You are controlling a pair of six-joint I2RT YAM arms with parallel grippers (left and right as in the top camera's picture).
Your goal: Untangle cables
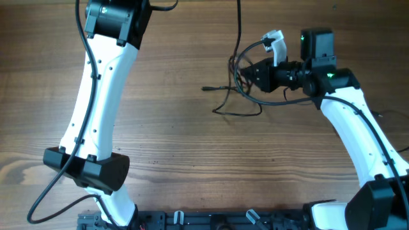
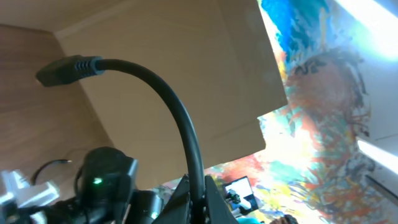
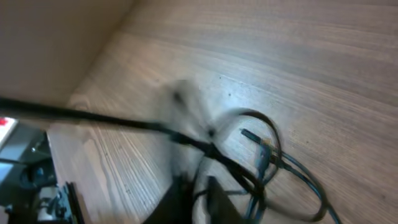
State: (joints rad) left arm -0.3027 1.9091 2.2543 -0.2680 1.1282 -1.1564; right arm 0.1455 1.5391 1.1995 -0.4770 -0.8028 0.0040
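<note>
We see thin black cables [image 1: 239, 84] looped loosely above desk [image 1: 192, 160]; left tool [image 2: 196, 200] pinches 1 plug-ended, right tool [image 1: 248, 70] pressed together in tangle.

Black cables [image 1: 216, 88], seemingly tangled, above wooden table [image 1: 192, 153]

Overhead I get even, soft light on the table [image 1: 179, 128], sharp throughout, with faint shadows. My left wrist view blows out to white glare at the upper right, though the cable [image 2: 180, 118] up close stays fairly crisp. On the right wrist, the cables [image 3: 264, 152] are smeared by motion blur and the left edge is dim.
</note>
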